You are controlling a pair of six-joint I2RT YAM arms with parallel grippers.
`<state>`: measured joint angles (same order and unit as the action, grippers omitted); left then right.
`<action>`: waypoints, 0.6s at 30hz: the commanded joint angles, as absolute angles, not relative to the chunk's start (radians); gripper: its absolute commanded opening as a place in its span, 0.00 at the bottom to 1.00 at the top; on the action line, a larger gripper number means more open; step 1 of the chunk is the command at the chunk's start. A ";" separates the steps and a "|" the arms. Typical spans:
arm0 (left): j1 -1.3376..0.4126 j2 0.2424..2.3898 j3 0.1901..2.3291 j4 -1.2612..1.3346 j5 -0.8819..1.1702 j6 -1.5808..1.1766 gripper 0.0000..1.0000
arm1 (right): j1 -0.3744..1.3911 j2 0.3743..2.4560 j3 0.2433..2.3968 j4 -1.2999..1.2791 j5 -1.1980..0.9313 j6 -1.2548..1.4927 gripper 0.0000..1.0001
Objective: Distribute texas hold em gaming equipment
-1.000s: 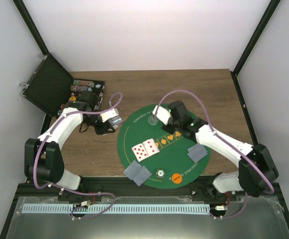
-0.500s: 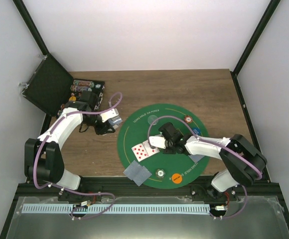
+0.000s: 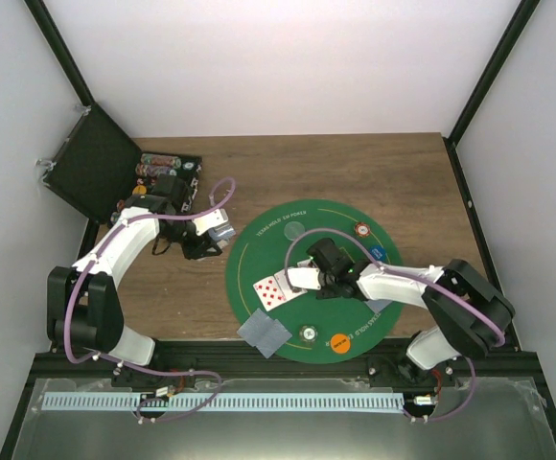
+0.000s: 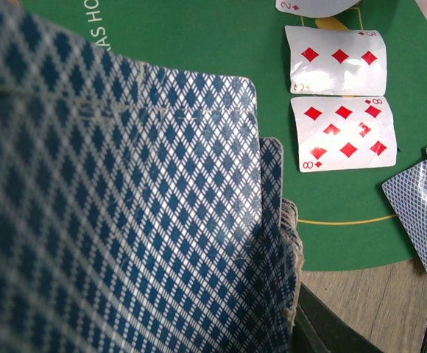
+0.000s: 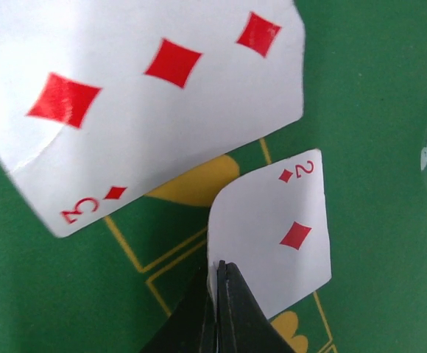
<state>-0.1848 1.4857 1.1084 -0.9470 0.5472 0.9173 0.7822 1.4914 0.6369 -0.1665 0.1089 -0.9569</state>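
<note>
Green round mat (image 3: 249,251) fills the mid of the table, w/ the face-up row on it. Left gripper (image 3: 213,233) sits just off the mat's left edge, clamped on the deck (image 4: 125,206), blue backs toward its cam. Right gripper (image 5: 217,273) is over the row, tips pressed together on the edge of the two of diamonds (image 5: 287,228). That card's corner curls, and it's just beside the three of diamonds (image 5: 147,95), w/ the eight of diamonds (image 4: 344,132) next along.

Imo to place it well: lower till the card's flat in the next yellow box, square w/ the three, no overlap. Then let go and lift straight up so it doesn't drag.

Orange chip (image 3: 338,341) is at the near rim, red-white chip (image 3: 361,230) on the far side.

Can't see the left fingers (deck blocks them) or anything under the right arm, and the pale chip (image 3: 295,230) is barely readable.
</note>
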 commanded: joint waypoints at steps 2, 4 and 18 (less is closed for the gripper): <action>-0.182 1.475 1.104 -0.945 0.575 0.929 0.34 | 0.793 1.439 0.587 -0.183 0.056 -1.060 0.01; -0.182 1.477 1.106 -0.945 0.574 0.929 0.34 | 0.793 1.427 0.577 -0.180 0.057 -1.082 0.01; -0.182 1.473 1.106 -0.951 0.572 0.932 0.33 | 0.793 1.489 0.597 -0.138 0.054 -1.146 0.01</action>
<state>-0.1848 1.4857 1.1084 -0.9474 0.5472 0.9176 0.7826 1.4509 0.5880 -0.1432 0.0788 -1.1088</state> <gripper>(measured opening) 0.360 0.020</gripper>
